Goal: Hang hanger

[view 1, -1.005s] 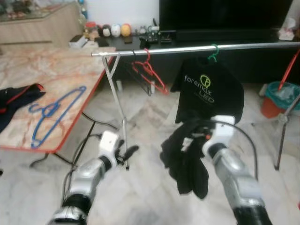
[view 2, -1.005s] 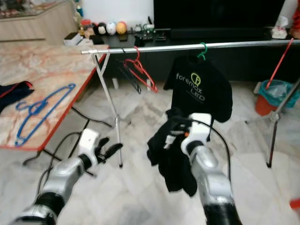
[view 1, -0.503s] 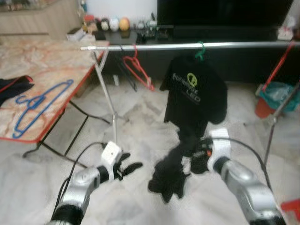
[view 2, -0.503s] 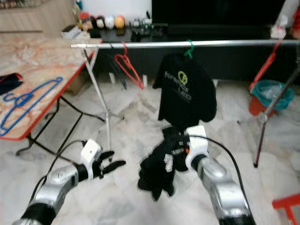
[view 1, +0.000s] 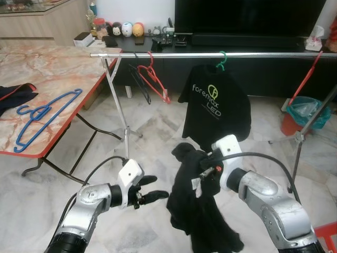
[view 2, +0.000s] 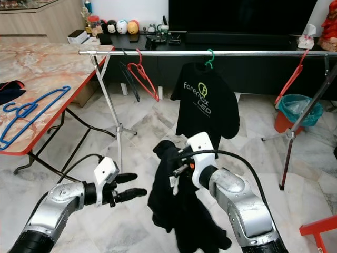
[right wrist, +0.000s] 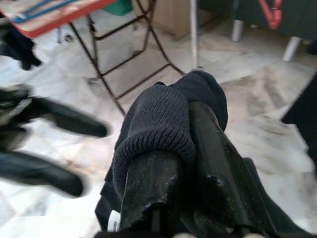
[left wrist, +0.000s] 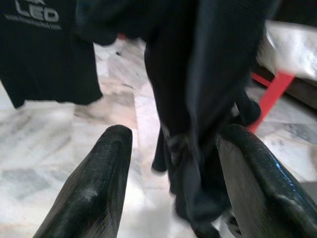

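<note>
now the right gripper (view 1: 204, 164) is clenched on a bunched black garment (view 1: 197, 211), which hangs from its fingers down toward the marble floor (view 2: 147, 126). the left gripper (view 1: 152, 188) sits just beside the cloth with its two black fingers (left wrist: 94, 193) spread apart and grasping nothing. beyond them a silver rail (view 1: 210, 54) carries a black printed t-shirt (view 1: 216, 108) on a green hanger (view 1: 221, 59), with a red hanger (view 1: 154, 79) and a black hanger (view 1: 138, 79) hung near its left end. a blue hanger (view 1: 45, 115) lies on the marble-topped table (view 1: 47, 68) to the left, near a dark garment (view 1: 13, 97).
</note>
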Tool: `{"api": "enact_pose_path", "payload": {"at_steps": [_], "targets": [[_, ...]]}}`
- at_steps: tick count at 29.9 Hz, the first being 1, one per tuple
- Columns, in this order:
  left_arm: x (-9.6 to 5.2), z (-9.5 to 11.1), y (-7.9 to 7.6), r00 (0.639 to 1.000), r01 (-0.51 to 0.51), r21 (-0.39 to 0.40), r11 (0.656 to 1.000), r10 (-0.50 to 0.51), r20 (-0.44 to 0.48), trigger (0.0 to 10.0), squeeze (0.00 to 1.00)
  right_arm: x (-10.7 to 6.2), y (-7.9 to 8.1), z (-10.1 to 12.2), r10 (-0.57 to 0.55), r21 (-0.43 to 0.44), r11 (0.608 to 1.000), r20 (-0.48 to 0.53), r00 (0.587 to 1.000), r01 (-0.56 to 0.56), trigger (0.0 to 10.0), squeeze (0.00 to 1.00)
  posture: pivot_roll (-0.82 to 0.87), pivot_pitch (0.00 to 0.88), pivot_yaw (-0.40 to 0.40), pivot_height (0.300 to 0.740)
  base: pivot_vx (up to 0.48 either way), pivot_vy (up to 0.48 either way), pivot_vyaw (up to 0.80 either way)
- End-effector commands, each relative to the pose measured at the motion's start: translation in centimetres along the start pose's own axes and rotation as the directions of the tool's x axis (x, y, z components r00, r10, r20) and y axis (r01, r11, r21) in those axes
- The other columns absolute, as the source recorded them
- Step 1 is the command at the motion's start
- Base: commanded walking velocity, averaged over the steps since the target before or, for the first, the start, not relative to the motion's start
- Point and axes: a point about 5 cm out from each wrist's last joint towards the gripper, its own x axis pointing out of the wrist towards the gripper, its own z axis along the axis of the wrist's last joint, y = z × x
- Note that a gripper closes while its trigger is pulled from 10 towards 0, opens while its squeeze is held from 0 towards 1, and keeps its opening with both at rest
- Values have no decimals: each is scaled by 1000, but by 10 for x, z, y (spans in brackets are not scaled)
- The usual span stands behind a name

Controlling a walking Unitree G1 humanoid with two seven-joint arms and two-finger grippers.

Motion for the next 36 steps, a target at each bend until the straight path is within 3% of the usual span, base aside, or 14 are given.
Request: {"api": "enact_pose_path", "payload": {"at_steps": [1, 10, 21, 32, 33, 34, 36], "targets": [[0, 8, 0, 1000, -5, 12, 1000, 5, 15, 10000, 0, -1, 11, 11, 47, -13, 999, 31, 998, -47, 10000, 0, -19, 26, 39, 740, 0, 0, 0], [3, 13, -3, 1000, 7, 26, 1000, -8, 24, 10000, 0, -1, 19, 11, 94, -10, 996, 9, 996, -94, 10000, 0, -18, 20, 27, 740, 0, 0, 0], [3, 10, -16, 992, 125, -13, 992, -125, 2, 10000, 0, 1, 27, 16, 136, -30, 990, 14, 991, -135, 10000, 0, -19, 1, 25, 740, 0, 0, 0], [7, 9, -13, 996, 88, -14, 996, -88, -1, 10000, 0, 3, 43, 24, 206, -51, 978, 44, 978, -204, 10000, 0, -23, 0, 25, 740, 0, 0, 0], [8, 8, -13, 997, 81, -19, 997, -81, -2, 8039, 0, 2, 47, 26, 225, -57, 973, 50, 973, -222, 10000, 0, -23, 0, 25, 740, 0, 0, 0], [8, 8, -13, 997, 81, -19, 997, -81, -2, 8039, 0, 2, 47, 26, 225, -57, 973, 50, 973, -222, 10000, 0, -23, 0, 25, 740, 0, 0, 0], [8, 7, -12, 997, 72, -21, 997, -72, 0, 0, 0, 2, 49, 27, 235, -62, 971, 53, 971, -232, 10000, 0, -24, 0, 26, 740, 0, 0, 0]]}}
